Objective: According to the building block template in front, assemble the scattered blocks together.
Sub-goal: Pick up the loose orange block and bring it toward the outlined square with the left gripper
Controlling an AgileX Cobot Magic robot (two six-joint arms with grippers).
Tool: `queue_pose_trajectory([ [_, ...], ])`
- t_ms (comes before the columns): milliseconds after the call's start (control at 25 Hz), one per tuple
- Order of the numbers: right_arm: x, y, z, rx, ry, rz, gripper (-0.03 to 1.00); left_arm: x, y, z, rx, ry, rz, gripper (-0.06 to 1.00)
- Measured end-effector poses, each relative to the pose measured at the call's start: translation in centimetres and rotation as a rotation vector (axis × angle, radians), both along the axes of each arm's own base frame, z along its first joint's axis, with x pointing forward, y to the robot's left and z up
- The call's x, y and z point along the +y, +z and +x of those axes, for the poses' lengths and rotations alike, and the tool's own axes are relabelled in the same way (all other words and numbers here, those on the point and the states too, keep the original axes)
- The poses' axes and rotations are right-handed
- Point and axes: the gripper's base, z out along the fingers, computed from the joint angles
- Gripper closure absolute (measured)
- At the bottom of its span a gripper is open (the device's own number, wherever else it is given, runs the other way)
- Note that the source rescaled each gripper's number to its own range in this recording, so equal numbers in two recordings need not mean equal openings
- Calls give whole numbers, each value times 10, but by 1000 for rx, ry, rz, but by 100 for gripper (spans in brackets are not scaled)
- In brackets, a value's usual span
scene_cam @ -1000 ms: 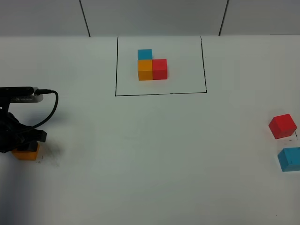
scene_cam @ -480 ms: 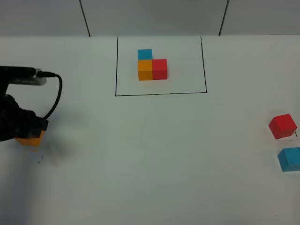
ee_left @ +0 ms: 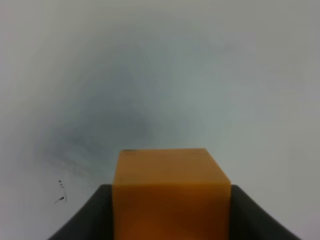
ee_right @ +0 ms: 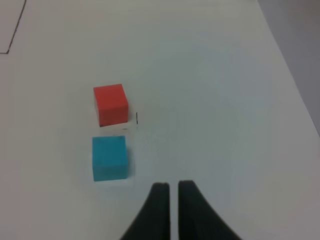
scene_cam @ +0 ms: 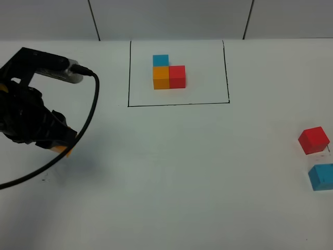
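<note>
1. Building block template (scene_cam: pixel 169 75): three small cubes joined flat in an L, with blue at the far end, orange at the corner and red to the right of orange. Set on the white table (scene_cam: pixel 171 172) inside a thin black drawn rectangle (scene_cam: pixel 177 104), toward its far side.
2. Scattered blocks, orange cube (ee_left: pixel 170 190): matte, upright, clamped on two opposite sides by the left gripper (ee_left: pixel 170 220) and held above the table at the left. Mostly hidden in the high view.
3. Red cube (scene_cam: pixel 314 140): resting near the table's right edge, turned slightly askew.
4. Light blue cube (scene_cam: pixel 321 176): just beside the red cube on its near side, not touching it, well apart from the template.
</note>
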Motion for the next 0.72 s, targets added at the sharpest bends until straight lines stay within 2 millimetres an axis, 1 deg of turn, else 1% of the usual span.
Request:
queue_pose_trajectory([
  [200, 0, 0, 0, 0, 0, 0, 96, -14, -1, -8, -6, -186, 52, 31],
  [400, 0, 0, 0, 0, 0, 0, 96, -24, -1, -14, -63, -510, 133, 31],
  [560, 0, 0, 0, 0, 0, 0, 96, -29, -1, -17, -127, -772, 165, 31],
  [640, 0, 0, 0, 0, 0, 0, 96, -31, -1, -20, -142, -881, 166, 31],
  [720, 0, 0, 0, 0, 0, 0, 96, -33, 0, -22, -153, -955, 156, 31],
])
